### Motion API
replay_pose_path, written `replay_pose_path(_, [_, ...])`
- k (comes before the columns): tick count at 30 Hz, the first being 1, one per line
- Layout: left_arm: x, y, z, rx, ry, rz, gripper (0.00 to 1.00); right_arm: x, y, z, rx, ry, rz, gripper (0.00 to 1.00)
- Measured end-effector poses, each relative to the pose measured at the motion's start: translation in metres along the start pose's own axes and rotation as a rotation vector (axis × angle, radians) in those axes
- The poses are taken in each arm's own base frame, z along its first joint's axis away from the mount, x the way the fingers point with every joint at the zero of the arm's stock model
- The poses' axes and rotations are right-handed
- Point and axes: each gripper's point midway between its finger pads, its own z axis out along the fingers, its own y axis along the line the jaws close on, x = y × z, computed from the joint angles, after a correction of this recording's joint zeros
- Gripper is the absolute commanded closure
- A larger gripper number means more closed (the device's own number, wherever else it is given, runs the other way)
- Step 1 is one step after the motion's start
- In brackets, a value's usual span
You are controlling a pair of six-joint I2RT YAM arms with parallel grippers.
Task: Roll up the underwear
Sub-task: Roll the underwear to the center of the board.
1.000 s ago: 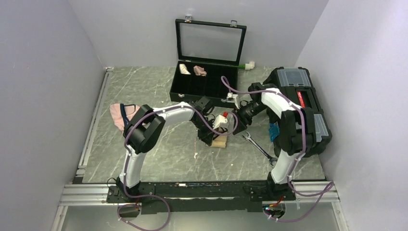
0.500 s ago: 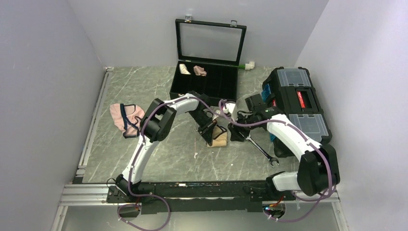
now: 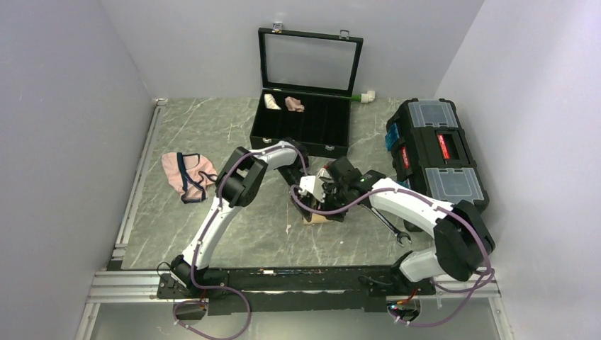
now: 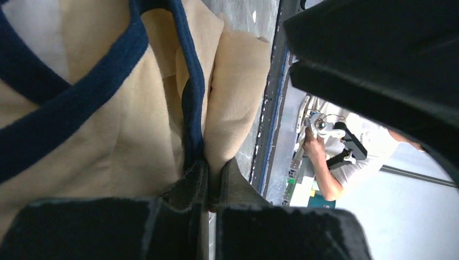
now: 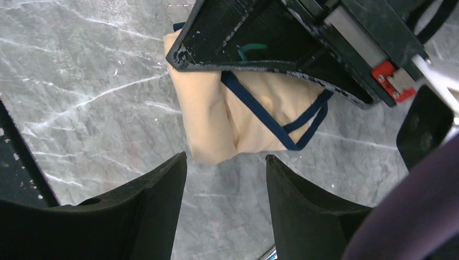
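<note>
Now | underwear — folded, mid-table, beneath both wrists | left gripper pinched tight on a fold, probably pinning it for rolling | right gripper half open, empty — poised over the cloth's near edge.

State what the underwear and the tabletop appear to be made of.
The underwear: soft matte cloth, tan with navy binding; it folds and creases. The table: grey, white-veined marble look with a faint sheen; real stone or printed laminate, cannot tell.
</note>
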Motion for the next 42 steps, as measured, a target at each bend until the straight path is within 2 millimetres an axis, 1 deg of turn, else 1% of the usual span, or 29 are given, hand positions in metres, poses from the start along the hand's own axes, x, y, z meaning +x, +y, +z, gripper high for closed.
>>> replay_pose_path(9, [0.001, 0.0, 0.001, 0.005, 0.01, -0.045, 1.0, -0.004, 0.006, 0.023, 0.013, 0.056, -0.074, 0.42])
replay_pose_path(14, [0.002, -0.001, 0.001, 0.006, 0.012, -0.061, 1.0, -0.001, 0.008, 0.035, 0.018, 0.089, -0.095, 0.5])
replay_pose_path(18, [0.001, -0.001, 0.002, 0.006, 0.011, -0.091, 1.0, 0.001, 0.022, 0.046, -0.028, 0.114, -0.137, 0.54])
replay_pose_path(20, [0.002, -0.001, 0.002, 0.006, 0.011, -0.094, 1.0, 0.003, 0.025, 0.049, -0.039, 0.125, -0.152, 0.59])
replay_pose_path(25, [0.002, -0.001, 0.002, 0.007, 0.011, -0.097, 1.0, 0.005, 0.023, 0.053, -0.037, 0.131, -0.163, 0.74])
replay_pose_path(29, [0.002, -0.001, 0.002, 0.007, 0.012, -0.098, 1.0, 0.005, 0.022, 0.053, -0.038, 0.131, -0.167, 0.9])
replay_pose_path(30, [0.002, -0.001, 0.002, 0.008, 0.012, -0.1, 0.98, 0.005, 0.023, 0.053, -0.039, 0.13, -0.168, 0.93])
replay_pose_path(32, [0.003, -0.001, 0.003, 0.015, 0.009, -0.106, 0.89, 0.004, 0.023, 0.052, -0.041, 0.129, -0.168, 0.99])
replay_pose_path(34, [0.005, -0.001, 0.003, 0.023, -0.002, -0.114, 0.77, 0.004, 0.024, 0.052, -0.055, 0.122, -0.164, 1.0])
replay_pose_path(35, [0.006, -0.002, 0.002, 0.026, -0.009, -0.118, 0.7, 0.004, 0.024, 0.052, -0.065, 0.116, -0.158, 1.0])
replay_pose_path(36, [0.007, -0.001, 0.001, 0.025, -0.019, -0.114, 0.66, 0.004, 0.025, 0.053, -0.075, 0.11, -0.151, 1.0])
replay_pose_path(39, [0.009, -0.003, -0.002, 0.016, -0.037, -0.096, 0.59, 0.004, 0.024, 0.053, -0.111, 0.097, -0.123, 1.0])
replay_pose_path(42, [0.011, -0.004, -0.009, -0.013, -0.053, -0.08, 0.56, 0.004, 0.024, 0.053, -0.151, 0.078, -0.087, 1.0])
